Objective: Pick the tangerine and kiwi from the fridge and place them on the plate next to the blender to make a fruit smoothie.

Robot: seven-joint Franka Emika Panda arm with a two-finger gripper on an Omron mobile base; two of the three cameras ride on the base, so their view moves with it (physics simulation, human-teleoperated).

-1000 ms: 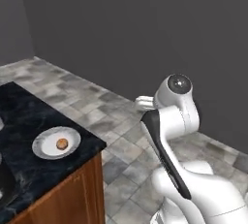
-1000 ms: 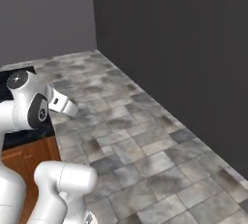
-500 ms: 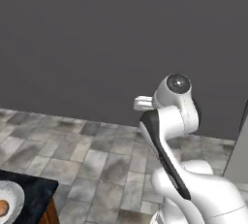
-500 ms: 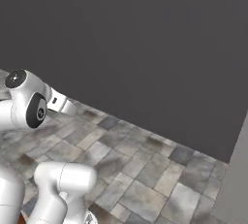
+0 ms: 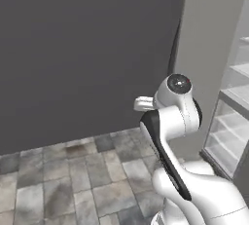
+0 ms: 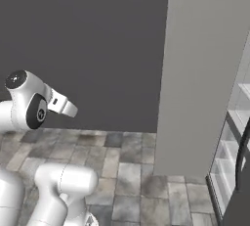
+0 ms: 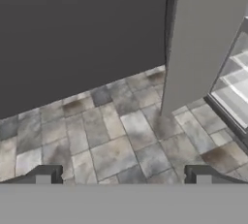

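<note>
fridge (image 7: 203, 43) ahead right of gripper (image 7: 123, 175), jaws wide, empty

Dark grey wall (image 5: 82, 53), flat and unmarked, runs across the back. Floor (image 7: 121, 140) of mottled grey stone tiles in mixed sizes, with brownish stains near the wall's foot. Light even and soft, no hard shadows; the wall meets the floor in a straight line.
</note>
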